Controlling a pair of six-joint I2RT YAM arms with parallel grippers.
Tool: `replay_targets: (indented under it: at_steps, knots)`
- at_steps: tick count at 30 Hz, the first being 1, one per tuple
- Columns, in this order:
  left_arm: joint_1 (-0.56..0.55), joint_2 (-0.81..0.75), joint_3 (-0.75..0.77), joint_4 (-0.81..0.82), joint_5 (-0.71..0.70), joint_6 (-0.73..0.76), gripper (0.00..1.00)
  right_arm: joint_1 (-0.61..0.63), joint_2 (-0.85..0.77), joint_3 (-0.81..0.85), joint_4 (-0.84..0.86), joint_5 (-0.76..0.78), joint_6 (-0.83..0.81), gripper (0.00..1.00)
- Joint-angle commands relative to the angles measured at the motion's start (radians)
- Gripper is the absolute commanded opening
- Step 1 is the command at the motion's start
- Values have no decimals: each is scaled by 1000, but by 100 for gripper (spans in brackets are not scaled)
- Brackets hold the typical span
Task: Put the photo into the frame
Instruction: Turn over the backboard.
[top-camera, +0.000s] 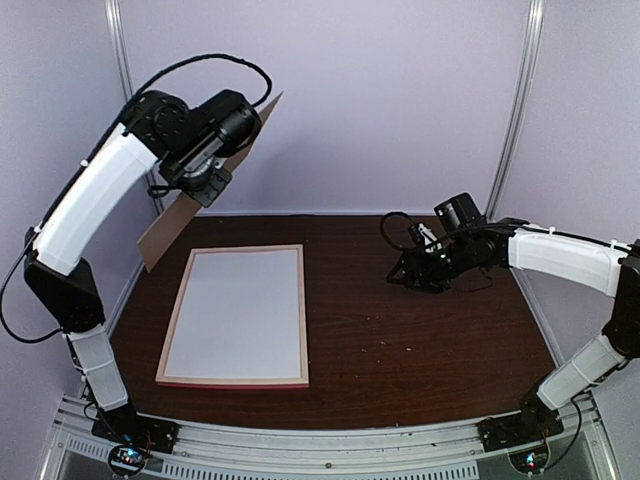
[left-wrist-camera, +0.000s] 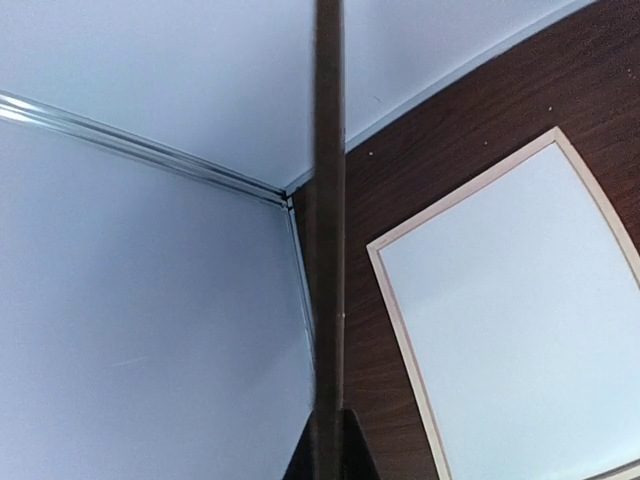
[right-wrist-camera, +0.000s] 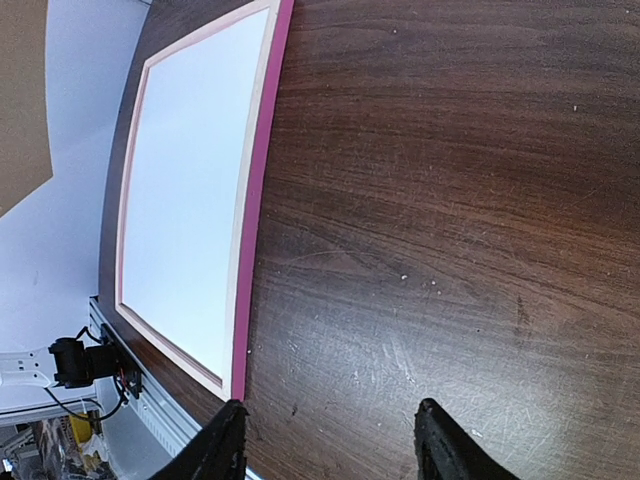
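Frame (top-camera: 232, 380): one; brown board (top-camera: 165, 235): one

I see my left gripper (left-wrist-camera: 328, 445) clamped on a thin brown board (left-wrist-camera: 328, 200), edge-on, running straight up from the fingertips. The frame (left-wrist-camera: 398, 310) lies flat on the dark table (left-wrist-camera: 480, 110) right of the hand, white inside. Pale wall (left-wrist-camera: 150, 330) to the left.

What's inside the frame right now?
A plain white sheet fills the frame edge to edge, with no print showing. Whatever lies beneath that sheet is covered. The brown board is held up by the left gripper, clear of the frame.
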Motion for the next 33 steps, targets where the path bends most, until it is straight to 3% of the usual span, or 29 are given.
replay_targets:
  at_steps: [1,13,24,33]
  knots:
    - [-8,49,-7,-92,-126,-45,0,6,8,11,35,29,18,57]
    - [-42,224,-156,-134,-97,-160,0,9,28,-17,61,29,28,57]
    - [-98,260,-337,88,119,-159,0,12,23,-37,152,51,89,58]
    - [-150,315,-432,168,223,-213,18,15,126,-32,265,28,148,59]
